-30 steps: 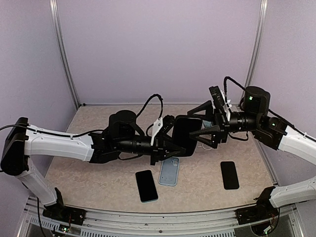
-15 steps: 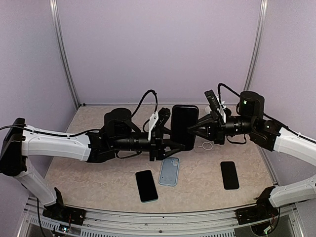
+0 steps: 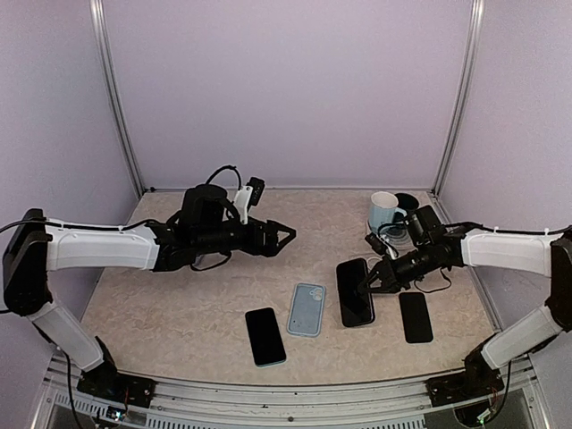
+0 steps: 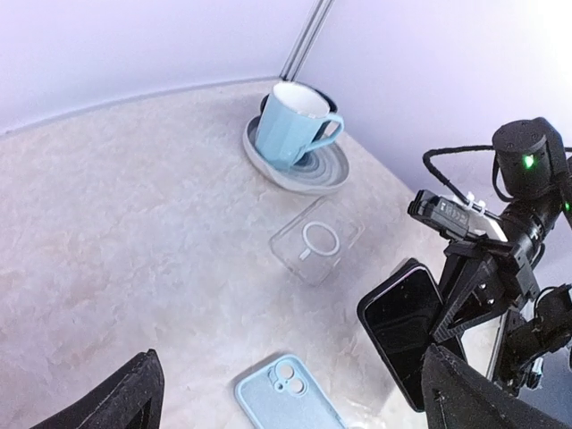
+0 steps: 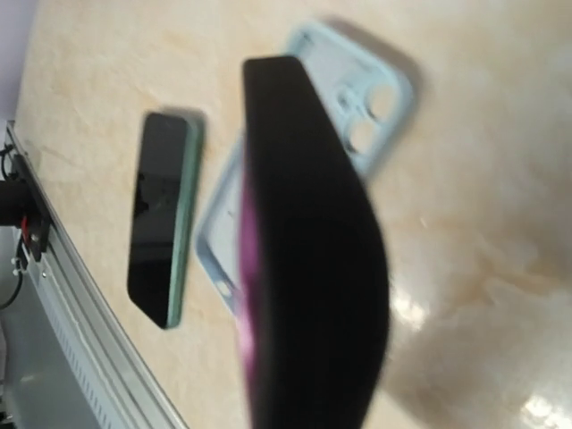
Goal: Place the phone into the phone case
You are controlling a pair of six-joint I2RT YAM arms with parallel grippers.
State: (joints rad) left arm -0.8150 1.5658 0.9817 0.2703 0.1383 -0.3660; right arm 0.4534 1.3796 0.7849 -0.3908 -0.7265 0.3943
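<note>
The phone [image 3: 355,292], black with a dark screen, hangs low over the table just right of the light blue phone case [image 3: 307,309]. The case lies flat with its inside facing up. My right gripper [image 3: 374,280] is shut on the phone's right edge. In the right wrist view the phone [image 5: 308,268] is a blur that fills the middle and hides the fingers, with the phone case [image 5: 357,98] beyond it. My left gripper [image 3: 281,237] stands open and empty, raised at centre left. The left wrist view shows the phone [image 4: 407,322] and the phone case [image 4: 286,398] below it.
A green-edged phone [image 3: 265,336] lies left of the case, and another dark phone [image 3: 415,316] lies at the right. A clear case [image 4: 315,243] lies behind the held phone. A blue mug [image 3: 384,213] on a saucer [image 4: 322,174] stands at the back right.
The left gripper opened, let go of the phone and drew back to the left. The right gripper shut on the phone and carried it down beside the blue case.
</note>
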